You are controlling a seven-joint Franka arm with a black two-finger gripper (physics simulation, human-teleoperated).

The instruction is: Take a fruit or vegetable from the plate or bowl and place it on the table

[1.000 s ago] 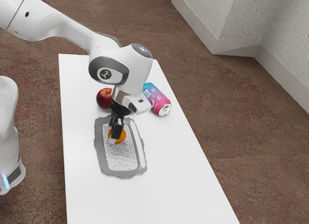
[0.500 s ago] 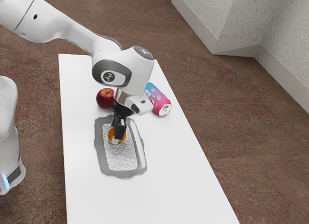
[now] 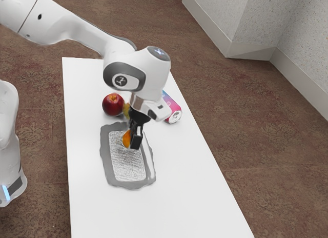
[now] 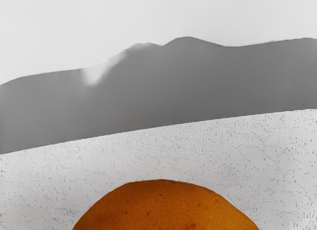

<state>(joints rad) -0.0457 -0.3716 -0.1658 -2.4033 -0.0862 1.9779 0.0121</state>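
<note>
Orange (image 3: 126,139), left of frame centre: visible outline rounded, long axis indeterminable. Gripper (image 3: 133,142) directed downward; arm (image 3: 77,26) enters upper left. Jaw state cannot be determined.

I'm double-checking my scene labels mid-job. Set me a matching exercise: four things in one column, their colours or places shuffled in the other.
Things:
1. Apple
2. Can
3. Orange
4. Plate

Colours or places:
A. Pink and blue, lying on its side
B. Grey-edged, speckled inside
C. Red, outside the plate's outline
D. Within the plate's outline

Right pairs: 1-C; 2-A; 3-D; 4-B
</note>
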